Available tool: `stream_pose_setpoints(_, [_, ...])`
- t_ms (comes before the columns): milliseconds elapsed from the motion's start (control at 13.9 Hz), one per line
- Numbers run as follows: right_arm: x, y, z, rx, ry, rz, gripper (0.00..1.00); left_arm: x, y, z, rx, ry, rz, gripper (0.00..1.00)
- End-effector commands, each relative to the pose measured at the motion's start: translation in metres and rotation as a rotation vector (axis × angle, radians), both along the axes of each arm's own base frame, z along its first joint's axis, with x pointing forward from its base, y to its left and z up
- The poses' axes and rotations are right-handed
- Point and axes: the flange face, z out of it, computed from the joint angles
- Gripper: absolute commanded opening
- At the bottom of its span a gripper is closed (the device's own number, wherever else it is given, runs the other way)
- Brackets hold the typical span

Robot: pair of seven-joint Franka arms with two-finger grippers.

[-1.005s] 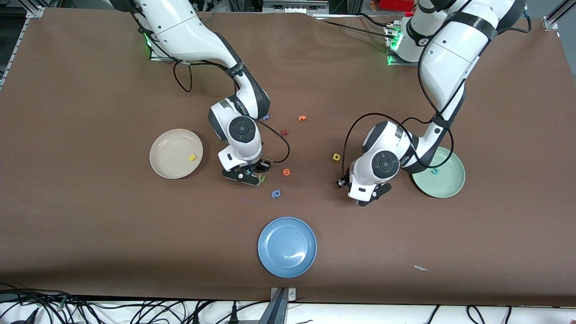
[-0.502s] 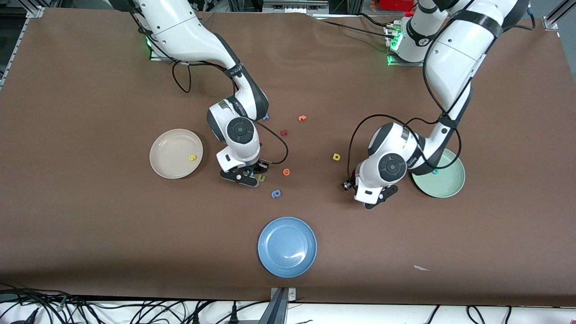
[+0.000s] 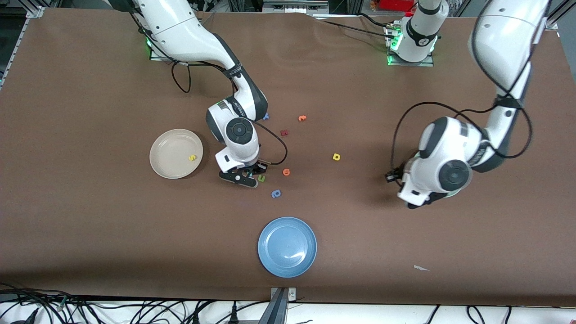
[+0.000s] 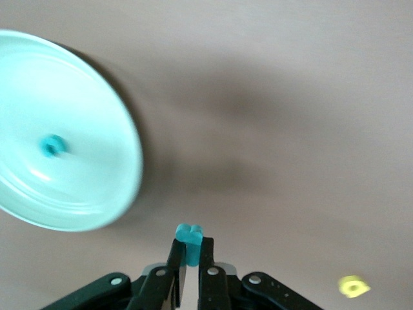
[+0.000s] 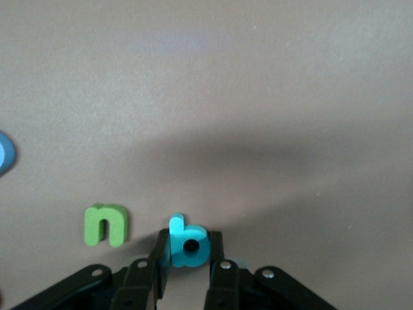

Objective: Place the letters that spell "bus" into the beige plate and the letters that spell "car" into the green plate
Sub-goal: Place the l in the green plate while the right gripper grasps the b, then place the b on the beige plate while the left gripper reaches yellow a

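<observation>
My right gripper [image 3: 246, 173] is down on the table beside the beige plate [image 3: 168, 148], shut on the teal b [image 5: 187, 248]. A yellow s [image 3: 192, 158] lies in that plate. My left gripper [image 4: 191, 244] hangs in the air just off the rim of the green plate [image 4: 84, 97], shut on a small teal letter [image 4: 190, 234]. A teal c [image 4: 53, 144] lies in the green plate. In the front view the left hand hides most of that plate. The yellow a [image 3: 336, 156] lies on the table between the two arms.
A green u-shaped letter [image 3: 261, 178] lies right beside the right gripper. An orange letter [image 3: 286, 172], a blue-violet letter [image 3: 276, 194], a dark red one [image 3: 284, 132] and another orange one [image 3: 302, 118] are scattered nearby. A blue plate [image 3: 287, 246] sits near the front edge.
The left arm has risen and swung toward its own end of the table with the teal letter, covering the green plate. The right gripper's fingers have closed onto the teal b.
</observation>
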Motion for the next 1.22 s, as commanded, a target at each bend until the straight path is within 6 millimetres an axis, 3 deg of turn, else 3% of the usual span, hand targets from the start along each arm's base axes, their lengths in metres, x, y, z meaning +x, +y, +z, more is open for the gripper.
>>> stream_pose_setpoints(0, [0.012,-0.016,0.038,-0.033,0.005,0.005,0.09,-0.01,0.051,-0.005,-0.027,0.058,-0.107,0.0])
stream_pose_setpoints(144, [0.017,-0.038,0.056,-0.072,0.052,-0.046,0.09,-0.017,0.09,-0.018,-0.067,0.09,-0.146,0.0])
stream_pose_setpoints(359, [0.017,-0.082,0.078,-0.118,0.118,-0.004,0.1,-0.028,0.114,-0.038,-0.026,0.119,-0.183,0.0])
stream_pose_setpoints(502, [0.002,-0.122,0.059,-0.161,0.185,-0.023,0.11,-0.027,0.12,-0.039,-0.028,0.108,-0.173,0.0])
stream_pose_setpoints(574, [-0.006,-0.143,0.052,-0.166,0.208,0.001,0.11,-0.027,0.12,-0.039,-0.028,0.11,-0.173,0.05])
stream_pose_setpoints(718, [-0.018,-0.185,0.052,-0.154,0.23,0.076,0.11,-0.027,0.12,-0.038,-0.03,0.108,-0.171,0.37])
stream_pose_setpoints(790, [-0.028,-0.199,0.052,-0.149,0.25,0.087,0.11,-0.027,0.121,-0.038,-0.03,0.108,-0.169,0.62])
stream_pose_setpoints(933, [-0.048,-0.21,0.053,-0.137,0.269,0.088,0.12,-0.025,0.118,-0.032,-0.032,0.099,-0.168,0.97])
stream_pose_setpoints(1005, [-0.051,-0.213,0.05,-0.138,0.281,0.096,0.39,-0.023,0.114,-0.026,-0.033,0.09,-0.168,1.0])
stream_pose_setpoints(1077, [-0.051,-0.216,0.047,-0.145,0.293,0.095,0.75,-0.021,0.101,-0.014,-0.04,0.072,-0.181,1.0])
stream_pose_setpoints(1149, [-0.05,-0.217,0.047,-0.144,0.291,0.094,0.97,-0.021,0.089,-0.006,-0.048,0.06,-0.194,1.0])
